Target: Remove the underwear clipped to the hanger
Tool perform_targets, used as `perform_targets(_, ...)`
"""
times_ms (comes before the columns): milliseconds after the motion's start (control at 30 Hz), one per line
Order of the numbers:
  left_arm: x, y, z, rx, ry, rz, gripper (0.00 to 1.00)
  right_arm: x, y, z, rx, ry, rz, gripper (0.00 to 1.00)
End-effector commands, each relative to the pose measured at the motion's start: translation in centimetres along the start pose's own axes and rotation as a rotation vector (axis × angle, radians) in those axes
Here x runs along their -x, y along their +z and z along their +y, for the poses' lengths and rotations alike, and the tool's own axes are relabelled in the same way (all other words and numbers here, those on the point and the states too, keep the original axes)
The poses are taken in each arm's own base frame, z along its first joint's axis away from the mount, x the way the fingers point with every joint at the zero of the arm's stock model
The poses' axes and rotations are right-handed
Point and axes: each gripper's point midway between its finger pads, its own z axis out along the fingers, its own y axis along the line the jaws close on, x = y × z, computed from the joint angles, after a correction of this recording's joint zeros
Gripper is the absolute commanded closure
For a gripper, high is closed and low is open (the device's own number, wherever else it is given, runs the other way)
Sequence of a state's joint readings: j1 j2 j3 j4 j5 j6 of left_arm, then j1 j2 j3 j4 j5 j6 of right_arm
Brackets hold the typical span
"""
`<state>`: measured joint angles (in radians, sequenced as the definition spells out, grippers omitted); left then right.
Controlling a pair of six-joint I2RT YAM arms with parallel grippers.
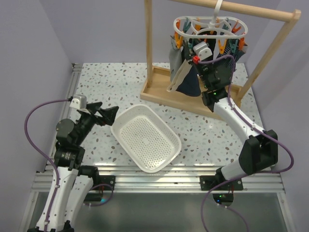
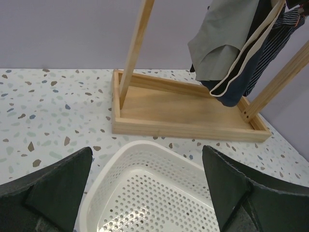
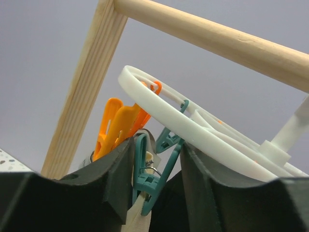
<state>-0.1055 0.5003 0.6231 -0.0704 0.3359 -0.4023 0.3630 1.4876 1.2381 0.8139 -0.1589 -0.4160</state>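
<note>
Three pieces of underwear [image 1: 186,72] are plain to you from the left wrist view: a grey one [image 2: 224,41], a navy one edged with a beige band [image 2: 231,92] and a navy-and-white striped one [image 2: 277,41]. All hang bunched together from the hanger [image 1: 211,35], a white oval ring whose hook sits over the wooden rail [image 1: 251,9]. Orange and teal clips dangle all round the ring. Your right arm stretches up and forward from its base, and the right gripper [image 3: 155,147] is raised just under the ring, in among the garments. Its fingers stand on either side of a teal clip [image 3: 149,181], partly drawn in, but you cannot tell whether they press the clip or only bracket it. An orange clip [image 3: 116,125] sits just beside the left finger. Your left arm is folded low on its own side, well apart from the hanger. The left gripper [image 1: 104,112] has its fingers spread wide and holds nothing, pointing at the near corner of the white perforated basket [image 1: 145,137]. The basket lies on the speckled table [image 1: 111,87] between the two arms, and the rack's wooden base tray [image 2: 183,108] sits beyond it, directly under the hanging cloth.
</note>
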Motion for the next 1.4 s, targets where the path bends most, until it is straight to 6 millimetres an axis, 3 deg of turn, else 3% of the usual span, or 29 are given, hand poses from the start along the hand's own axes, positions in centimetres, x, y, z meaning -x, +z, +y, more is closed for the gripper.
perform_targets(0,0.3,-0.1,-0.1,-0.005,-0.005,-0.024,0.0,1.9,1.0,-1.8,-0.067,-0.04,-0.032,0.56)
perform_targets(267,0.5,-0.1,-0.2,-0.007,-0.004,-0.029,0.0,1.9,1.0,-1.4,-0.04,-0.037,-0.021,0.79)
perform_targets(500,0.6,-0.1,-0.2,-0.009,-0.008,-0.03,0.0,2.0,0.8,-1.0,-0.017,-0.028,-0.013,0.85)
perform_targets(533,0.6,-0.1,-0.3,-0.01,-0.01,-0.03,0.0,2.0,0.7,-0.9,-0.016,-0.022,-0.015,0.81)
perform_targets(567,0.7,-0.1,-0.3,-0.011,-0.01,-0.032,0.0,2.0,0.6,-1.0,-0.025,-0.016,-0.014,0.63)
perform_targets(600,0.6,-0.1,-0.3,-0.012,-0.011,-0.031,0.0,2.1,0.3,-1.1,-0.034,-0.016,-0.024,0.53)
perform_targets(633,0.6,-0.1,-0.4,-0.014,-0.012,-0.03,0.0,2.1,0.2,-1.1,-0.037,-0.014,-0.026,0.35)
perform_targets(733,0.7,-0.1,-0.5,-0.021,-0.015,-0.027,0.0,2.3,-0.5,-1.2,-0.036,-0.013,-0.012,0.17)
perform_targets(800,0.6,0.0,-0.5,-0.023,-0.018,-0.023,0.0,1.8,-1.2,-0.8,-0.019,-0.009,0.014,0.12)
perform_targets(833,0.5,0.0,-0.5,-0.023,-0.022,-0.02,0.0,2.8,-1.6,-1.0,-0.018,-0.011,0.002,0.09)
perform_targets(900,0.4,0.2,-0.5,-0.022,-0.029,-0.013,0.0,2.4,-2.4,-0.3,0.019,-0.007,0.035,0.07)
perform_targets(933,0.3,0.3,-0.5,-0.024,-0.031,-0.009,0.0,3.3,-3.0,-0.6,0.022,-0.01,0.029,0.06)
perform_targets(1000,0.2,0.5,-0.4,-0.024,-0.037,-0.002,0.0,2.8,-3.9,0.1,0.064,-0.007,0.076,0.03)
perform_targets(1033,0.2,0.6,-0.4,-0.024,-0.04,-0.001,0.0,3.6,-4.8,0.6,0.103,-0.026,0.065,0.01)
perform_targets(1100,0.1,0.9,-0.3,-0.024,-0.048,0.008,0.0,2.8,-6.3,1.9,0.171,-0.033,0.109,0.02)
perform_targets(1133,0.2,1.1,-0.3,-0.027,-0.052,0.007,0.0,3.9,-7.1,2.2,0.207,-0.058,0.089,0.02)
perform_targets(1200,-0.2,1.4,-0.2,-0.028,-0.064,0.026,0.0,3.1,-8.7,3.1,0.257,-0.047,0.144,0.01)
perform_targets(1367,-0.3,2.4,-0.4,-0.052,-0.083,0.04,0.0,2.8,-12.2,3.4,0.293,-0.012,0.263,0.01)
